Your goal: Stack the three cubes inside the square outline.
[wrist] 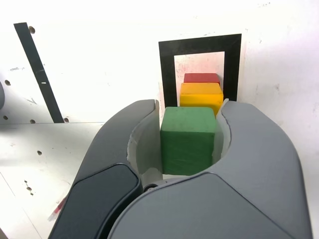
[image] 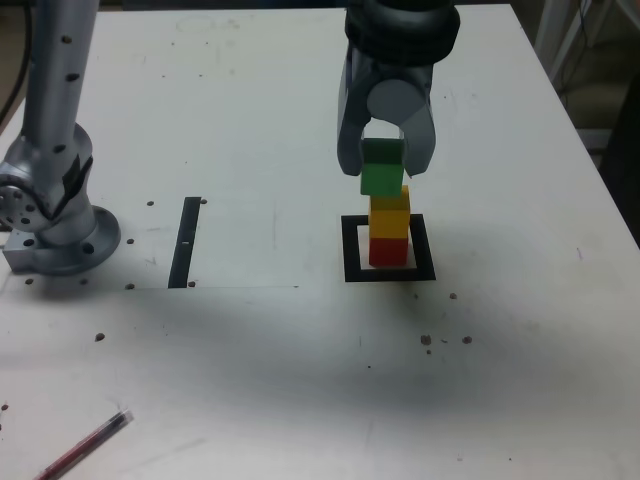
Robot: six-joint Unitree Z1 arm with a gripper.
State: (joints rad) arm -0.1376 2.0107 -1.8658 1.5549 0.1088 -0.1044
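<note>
Here, the hand grips a smooth green cube.

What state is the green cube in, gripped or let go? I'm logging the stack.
Gripped: the pincer is shut on the green cube, its fingers pressed to two opposite sides.

Green cube; yellow-orange cube; red cube; black outline, off-white centre.
</note>
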